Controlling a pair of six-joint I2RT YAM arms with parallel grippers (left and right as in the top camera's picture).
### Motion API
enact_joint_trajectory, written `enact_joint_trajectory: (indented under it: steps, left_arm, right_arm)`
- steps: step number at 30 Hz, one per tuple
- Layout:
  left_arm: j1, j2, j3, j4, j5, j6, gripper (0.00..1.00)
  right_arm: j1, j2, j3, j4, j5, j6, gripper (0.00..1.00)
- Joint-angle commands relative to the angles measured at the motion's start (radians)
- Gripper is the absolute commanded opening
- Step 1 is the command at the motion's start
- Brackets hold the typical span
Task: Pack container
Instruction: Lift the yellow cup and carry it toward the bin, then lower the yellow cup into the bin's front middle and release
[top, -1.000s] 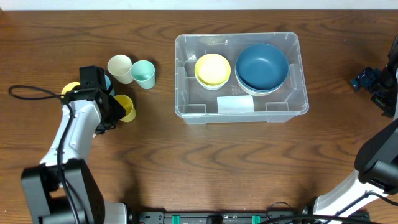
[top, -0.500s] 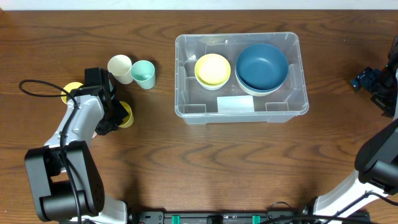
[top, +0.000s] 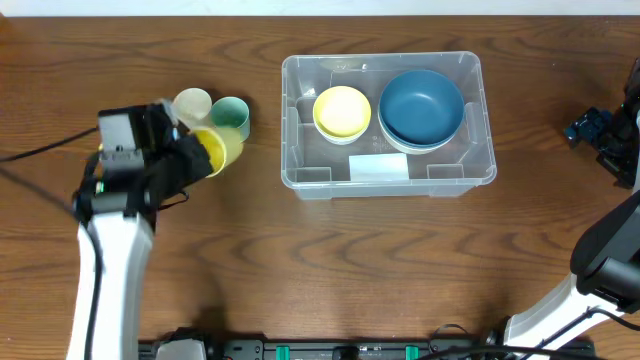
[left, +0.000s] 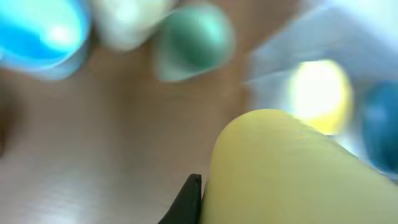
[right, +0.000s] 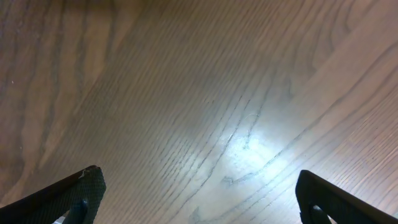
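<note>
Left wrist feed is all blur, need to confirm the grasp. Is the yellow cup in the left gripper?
Observer: Yes, overhead shows the left gripper shut on the yellow cup, cup tipped sideways.
Operator: Room in the container?
Observer: A yellow bowl and a blue bowl sit along its back; nothing in front but a white label.
Operator: Right arm clear?
Observer: Right gripper is open over bare table, far right of the container.

Blurred: big yellow cup (left: 292, 174) fills lower right, black tip of the jaws touching its left edge, blue cup (left: 40, 31), cream cup (left: 127, 22), teal cup (left: 194, 40) along top on brown counter (left: 93, 143), container (left: 280, 43) at right holding yellow bowl (left: 317, 93) and blue bowl (left: 380, 130).
</note>
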Motion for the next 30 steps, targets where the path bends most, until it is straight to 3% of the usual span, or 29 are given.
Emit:
enact_joint_trajectory:
  steps: [1, 7, 13, 24, 30]
  left_arm:
    - [-0.075, -0.106, 0.031, 0.062, 0.095, -0.053, 0.06]
    - [-0.281, -0.128, 0.037, 0.288, 0.062, -0.169, 0.06]
    - [-0.472, 0.012, 0.111, 0.309, -0.115, -0.164, 0.06]
    - [-0.666, 0.393, 0.451, 0.069, -0.294, 0.004, 0.06]
    - [-0.713, 0.513, 0.483, 0.001, -0.371, 0.007, 0.06]
  right_arm:
    - [-0.001, -0.005, -0.004, -0.001, 0.014, 0.021, 0.99]
    - [-0.001, -0.005, -0.004, -0.001, 0.014, 0.021, 0.99]
    - [-0.001, -0.005, -0.004, -0.001, 0.014, 0.021, 0.99]
    - [-0.001, -0.005, -0.004, -0.001, 0.014, 0.021, 0.99]
    - [-0.001, -0.005, -0.004, -0.001, 0.014, 0.021, 0.99]
